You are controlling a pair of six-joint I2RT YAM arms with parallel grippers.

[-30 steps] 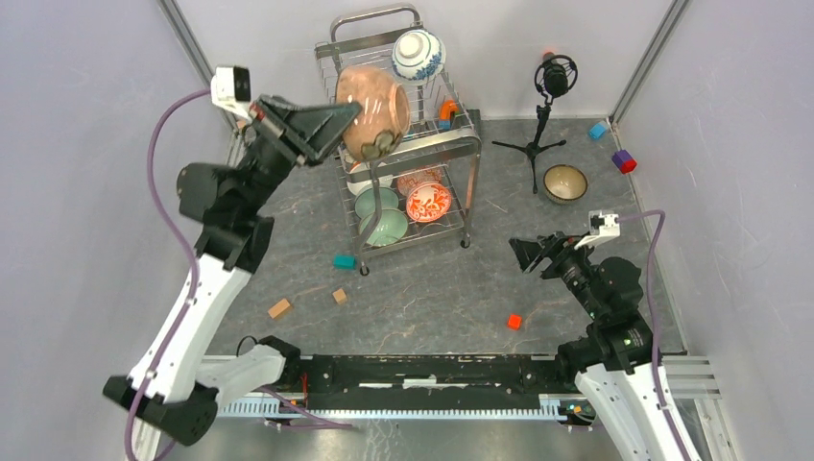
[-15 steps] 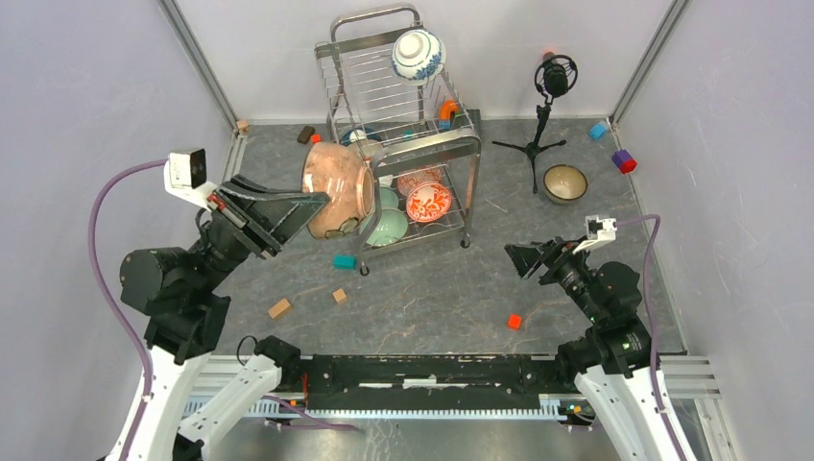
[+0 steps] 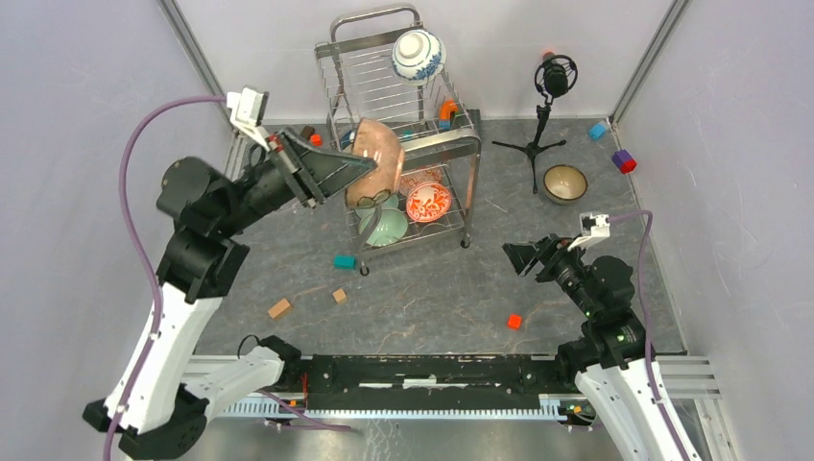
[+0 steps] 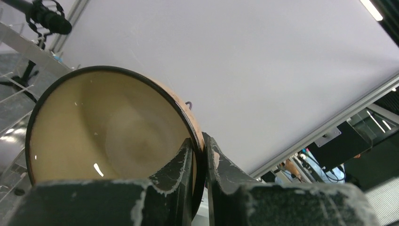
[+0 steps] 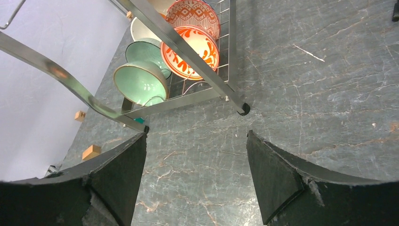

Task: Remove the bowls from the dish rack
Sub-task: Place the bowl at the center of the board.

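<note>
My left gripper (image 3: 360, 168) is shut on the rim of a brown/tan bowl (image 3: 376, 161) and holds it in the air, edge-on, against the front left of the dish rack (image 3: 442, 144). In the left wrist view the left gripper (image 4: 200, 146) pinches the dark rim, and the bowl's tan inside (image 4: 108, 136) faces the camera. A blue-and-white bowl (image 3: 418, 55) sits at the rack's top. Pale green bowls (image 3: 384, 226) and a red-and-white bowl (image 3: 428, 202) stand in the lower tier. My right gripper (image 3: 523, 257) hangs open over the table, apart from the rack.
Another brown bowl (image 3: 564, 182) rests on the table at the right. A black microphone tripod (image 3: 542, 106) stands behind it. Small blocks lie about: teal (image 3: 344, 261), tan (image 3: 279, 307), red (image 3: 514, 322), blue (image 3: 598, 130). In the right wrist view, a rack bar (image 5: 47, 68) crosses above the open right gripper (image 5: 195, 133).
The left arm swung the bowl down and left away from the rack's upper tier, then back up to the rack's front, turning it edge-on. The right arm barely moved.
</note>
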